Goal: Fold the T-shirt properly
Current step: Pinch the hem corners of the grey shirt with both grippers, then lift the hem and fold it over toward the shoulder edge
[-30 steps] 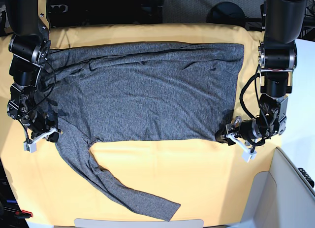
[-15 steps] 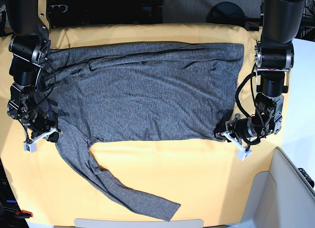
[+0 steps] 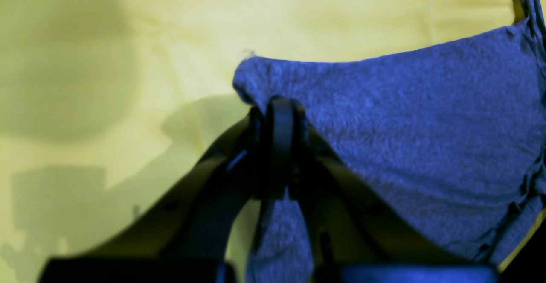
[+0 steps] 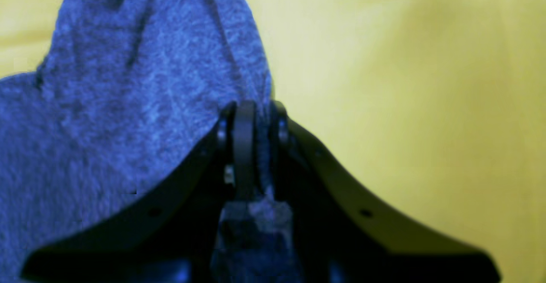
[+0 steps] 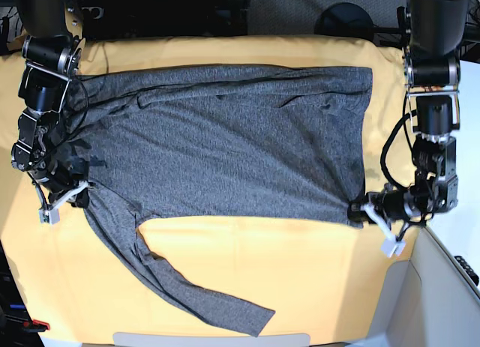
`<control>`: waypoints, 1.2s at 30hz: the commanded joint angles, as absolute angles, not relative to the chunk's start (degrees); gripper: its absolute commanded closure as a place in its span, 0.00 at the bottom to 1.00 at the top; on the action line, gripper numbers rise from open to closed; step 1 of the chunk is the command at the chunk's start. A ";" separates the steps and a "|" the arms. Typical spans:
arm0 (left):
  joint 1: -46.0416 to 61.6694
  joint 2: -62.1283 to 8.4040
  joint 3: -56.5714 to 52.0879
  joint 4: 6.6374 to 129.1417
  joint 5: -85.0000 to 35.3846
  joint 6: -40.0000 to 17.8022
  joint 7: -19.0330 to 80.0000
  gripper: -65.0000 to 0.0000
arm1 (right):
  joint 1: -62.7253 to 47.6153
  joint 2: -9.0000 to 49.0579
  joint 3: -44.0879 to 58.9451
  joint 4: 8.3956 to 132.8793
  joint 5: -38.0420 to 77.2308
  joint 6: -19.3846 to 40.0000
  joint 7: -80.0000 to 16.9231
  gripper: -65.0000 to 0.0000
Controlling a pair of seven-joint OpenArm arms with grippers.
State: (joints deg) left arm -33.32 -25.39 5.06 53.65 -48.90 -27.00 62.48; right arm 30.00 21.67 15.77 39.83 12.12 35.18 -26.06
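Grey knit fabric of the T-shirt [image 5: 225,145] lies spread flat on the yellow table cloth [image 5: 247,264], one long sleeve [image 5: 172,279] trailing toward the near edge. The left gripper [image 3: 277,112] is closed on the hem corner; the right gripper [image 4: 249,116] pinches the cloth at the shoulder side. Both wrist views are blurred, and the fingertips hide the fabric between them
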 commanded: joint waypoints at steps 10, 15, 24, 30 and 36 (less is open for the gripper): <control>-20.62 -27.03 -8.48 79.16 -49.27 -27.21 75.65 1.00 | 21.85 22.73 15.87 56.84 11.03 35.30 -28.00 0.92; -15.52 -27.03 -11.38 88.48 -49.27 -27.21 78.99 1.00 | 15.87 22.46 18.86 66.86 11.03 35.12 -28.62 0.92; -7.08 -27.03 -11.56 100.35 -49.27 -27.21 79.69 1.00 | 9.19 20.70 32.75 80.40 10.95 35.38 -35.21 0.92; -5.14 -26.86 -11.47 102.20 -49.27 -27.21 79.69 1.00 | 6.29 20.35 33.27 83.65 10.95 35.38 -35.21 0.91; -5.14 -26.68 -11.03 102.20 -49.19 -27.21 79.52 1.00 | 10.24 18.77 33.36 83.47 11.03 35.38 -40.75 0.70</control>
State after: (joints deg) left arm -4.16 -25.82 -10.87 101.34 -48.60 -27.20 80.36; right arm 8.88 17.78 33.21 82.37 10.04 35.11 -42.46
